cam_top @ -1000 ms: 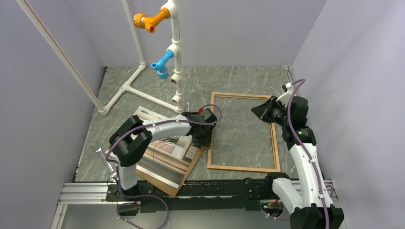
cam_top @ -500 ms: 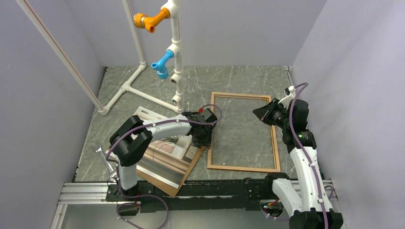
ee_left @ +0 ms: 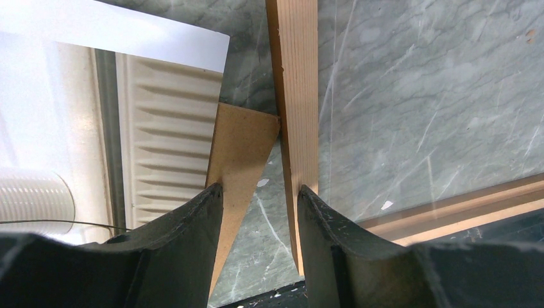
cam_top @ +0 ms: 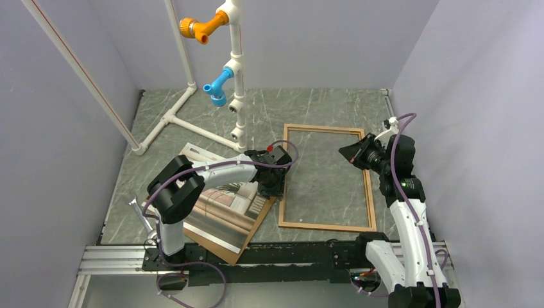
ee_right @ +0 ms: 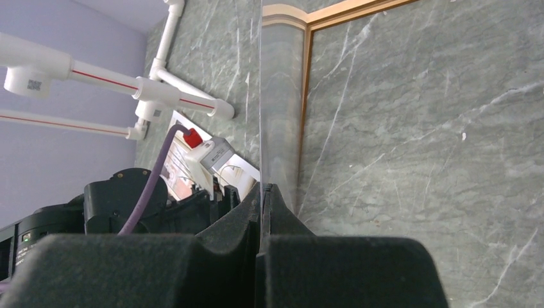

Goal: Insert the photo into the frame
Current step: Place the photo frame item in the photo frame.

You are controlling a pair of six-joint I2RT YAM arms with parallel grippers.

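The photo (cam_top: pixel 224 206) lies face up on the brown backing sheet (cam_top: pixel 218 247) at the desk's (cam_top: pixel 321 109) near left; the frame (cam_top: pixel 327 226) lies flat to its right. My left claw (ee_left: pixel 260 189) hangs half open where sheet corner touches frame rail. My right claw (ee_right: pixel 262 187) is pinched on the clear pane (ee_right: pixel 279 96). Grey-green marble, lilac walls, white pipe stand (cam_top: pixel 234 70) at the far edge.
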